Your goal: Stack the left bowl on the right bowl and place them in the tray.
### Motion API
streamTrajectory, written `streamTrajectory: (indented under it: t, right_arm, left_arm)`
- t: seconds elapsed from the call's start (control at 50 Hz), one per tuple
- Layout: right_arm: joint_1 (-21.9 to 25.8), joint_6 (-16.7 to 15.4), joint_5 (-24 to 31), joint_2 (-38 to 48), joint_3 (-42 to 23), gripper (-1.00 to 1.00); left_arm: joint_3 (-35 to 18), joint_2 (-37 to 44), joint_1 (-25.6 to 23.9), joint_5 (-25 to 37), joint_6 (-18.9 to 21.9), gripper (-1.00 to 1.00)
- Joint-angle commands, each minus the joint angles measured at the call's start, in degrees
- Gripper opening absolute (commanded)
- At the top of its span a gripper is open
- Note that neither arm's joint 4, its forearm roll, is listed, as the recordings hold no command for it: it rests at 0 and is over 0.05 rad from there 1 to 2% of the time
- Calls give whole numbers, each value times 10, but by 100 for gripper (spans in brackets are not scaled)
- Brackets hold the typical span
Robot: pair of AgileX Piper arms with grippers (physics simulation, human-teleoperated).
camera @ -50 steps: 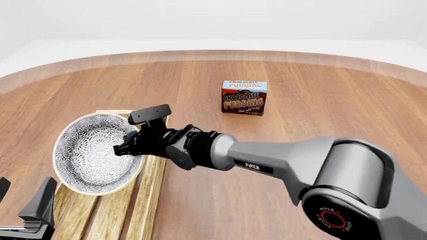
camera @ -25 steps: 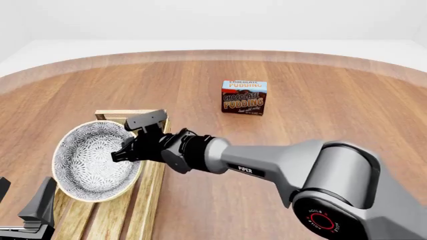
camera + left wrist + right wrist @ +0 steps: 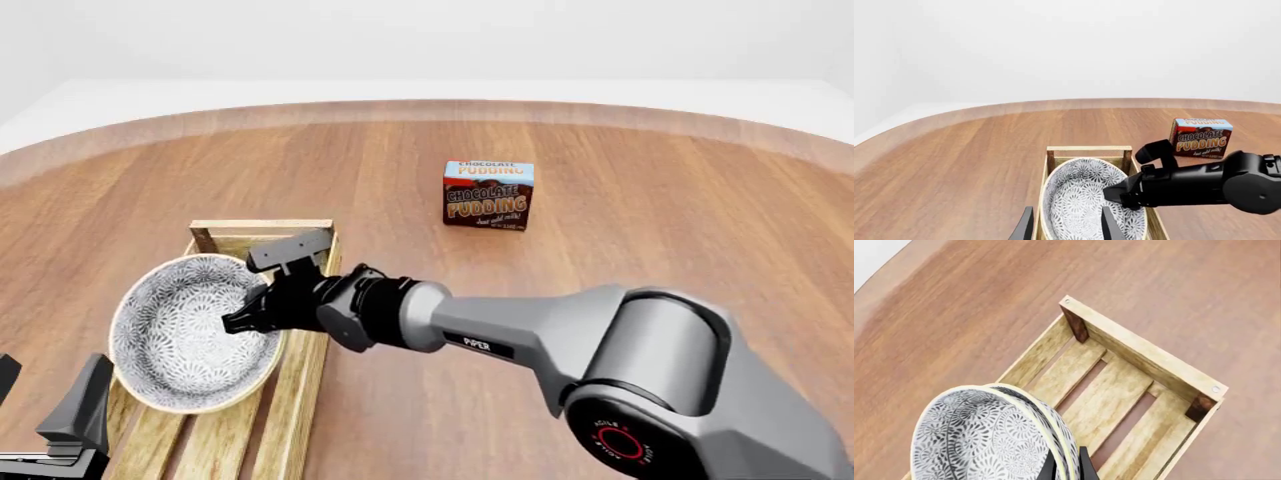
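Bowls (image 3: 187, 330), already nested one inside the other, hang tilted over the tray (image 3: 314, 345) with our right gripper (image 3: 247, 310) clenched on their rim; over the last second we have carried them lower and toward the tray's near part, so more of its far end now shows bare. That leaves the stacking done and only the set-down and release ahead, as we judge it. Our left gripper (image 3: 1064, 225) waits near the tray's near end with its fingers parted, holding nothing.
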Motion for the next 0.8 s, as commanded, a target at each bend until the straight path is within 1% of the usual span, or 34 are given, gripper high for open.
streamTrajectory:
  t: [0.02, 0.16, 0.18, 0.64, 0.8]
  right_arm:
    - [0, 3, 5, 7, -11, -100]
    - [3, -1, 12, 16, -18, -100]
    - [1, -4, 17, 18, -23, 100]
    - [7, -2, 17, 17, -21, 100]
    - [-1, -4, 27, 16, -23, 100]
  left_arm:
    - [0, 0, 0, 0, 0, 100]
    - [0, 0, 0, 0, 0, 100]
    - [0, 0, 0, 0, 0, 100]
    - [0, 0, 0, 0, 0, 100]
    - [0, 0, 0, 0, 0, 100]
